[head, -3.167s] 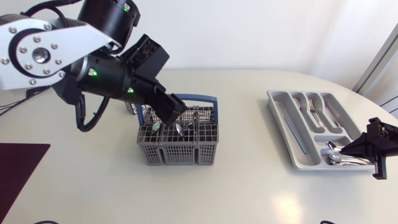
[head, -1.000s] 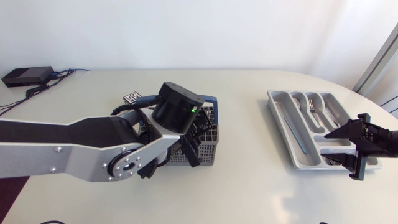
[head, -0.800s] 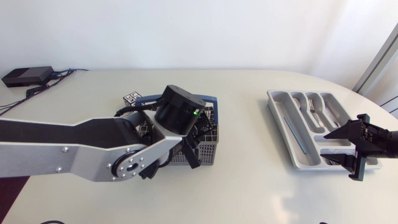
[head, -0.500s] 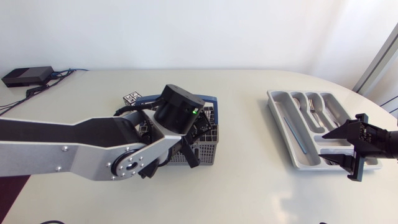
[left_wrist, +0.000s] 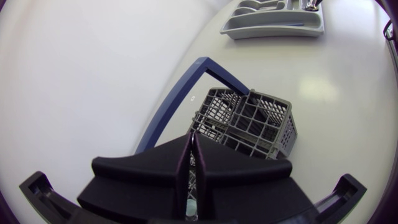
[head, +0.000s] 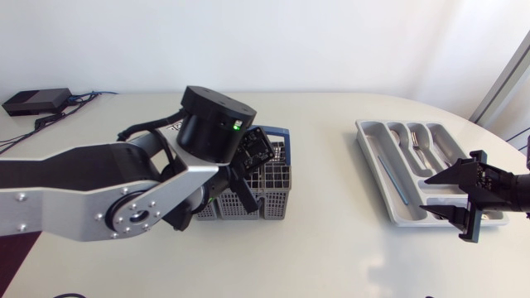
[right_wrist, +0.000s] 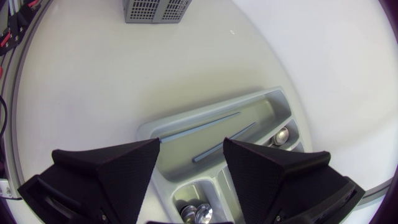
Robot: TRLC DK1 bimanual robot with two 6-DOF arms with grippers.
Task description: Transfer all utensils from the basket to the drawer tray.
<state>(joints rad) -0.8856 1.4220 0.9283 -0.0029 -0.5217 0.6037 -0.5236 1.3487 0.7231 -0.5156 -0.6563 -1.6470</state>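
Working at a white table [head: 331, 248]. Hovering over the grey basket [head: 273, 199] at mid-table with the left gripper [left_wrist: 191, 142], fingers pressing together. Hanging above the drawer tray [head: 374, 157], well apart on the right, with the right gripper [head: 426, 193], fingers spreading wide. Seeing spoons [right_wrist: 198, 214] lying in the tray.

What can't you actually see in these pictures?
- What is in the basket: the left arm covers much of it in the head view.
- Whether the left gripper holds anything: its own body blocks the left wrist view.
- Part of the tray: the right gripper overhangs it in the head view.
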